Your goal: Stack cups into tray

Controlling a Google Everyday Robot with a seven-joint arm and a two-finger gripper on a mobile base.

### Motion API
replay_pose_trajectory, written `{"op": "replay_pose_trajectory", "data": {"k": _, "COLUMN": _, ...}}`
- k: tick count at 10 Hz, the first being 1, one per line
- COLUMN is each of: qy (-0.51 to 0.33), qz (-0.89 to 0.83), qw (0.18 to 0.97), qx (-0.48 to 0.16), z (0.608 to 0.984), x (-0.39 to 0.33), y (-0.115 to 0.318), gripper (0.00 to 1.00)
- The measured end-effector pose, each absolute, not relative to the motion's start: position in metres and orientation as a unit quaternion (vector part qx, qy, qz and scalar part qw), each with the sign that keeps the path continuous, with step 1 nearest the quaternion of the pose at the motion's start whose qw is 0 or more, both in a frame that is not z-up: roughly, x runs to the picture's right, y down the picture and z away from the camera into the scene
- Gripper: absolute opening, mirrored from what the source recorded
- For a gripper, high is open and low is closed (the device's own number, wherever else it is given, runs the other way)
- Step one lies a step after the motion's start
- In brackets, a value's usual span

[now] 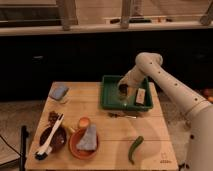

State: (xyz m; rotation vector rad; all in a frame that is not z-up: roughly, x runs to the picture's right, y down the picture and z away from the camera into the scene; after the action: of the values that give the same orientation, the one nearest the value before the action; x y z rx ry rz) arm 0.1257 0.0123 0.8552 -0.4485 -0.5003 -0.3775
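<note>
Table: a pale wooden table holds everything; its front edge is closest to the camera.
Pepper: a long green pepper lies near the front right, alone on the bare wood and well apart from the dishes.
Dish: a round orange-brown dish sits at the front, left of centre, with a grey-blue cloth lying in it.
Bowl: a wide dark brown bowl stands just left of the dish, at the front left corner.
Brush: a white-handled brush lies slanted across the bowl, its dark head hanging over the near rim.
Small orange thing: a little round orange item sits just behind the dish; what it is cannot be told.
Sponge: a blue sponge rests at the far left corner of the table.
Tray: the green tray stands at the far right of the table, its long sides running left to right.
Box: a small pale box lies inside the tray, towards its right wall.
Cup: a small dark round cup shows inside the tray, left of the box and right at the tip of the gripper; whether it rests on the tray floor or is lifted cannot be told.
Gripper: the gripper is above the tray, over its middle, beside the cup.
Grip: cannot tell whether it is shut on nothing or grasping the cup.
Arm: the white arm comes in from the right edge, rises to a bend above the tray's far right corner, then drops leftwards to above the tray.
Background: a dark wall runs behind the table.
</note>
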Motion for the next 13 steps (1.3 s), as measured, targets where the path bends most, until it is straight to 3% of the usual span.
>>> {"op": "replay_pose_trajectory", "data": {"k": 6, "qy": -0.238, "qz": -0.189, "qw": 0.925, "qx": -0.229, "z": 0.874, "x": 0.118, "y": 0.021, "gripper": 0.01}}
{"op": "replay_pose_trajectory", "data": {"k": 8, "qy": -0.230, "qz": -0.188, "qw": 0.926, "qx": -0.233, "z": 0.879, "x": 0.117, "y": 0.022, "gripper": 0.18}}
{"op": "replay_pose_trajectory", "data": {"k": 13, "qy": -0.219, "qz": -0.184, "qw": 0.928, "qx": -0.239, "z": 0.891, "x": 0.116, "y": 0.023, "gripper": 0.70}}
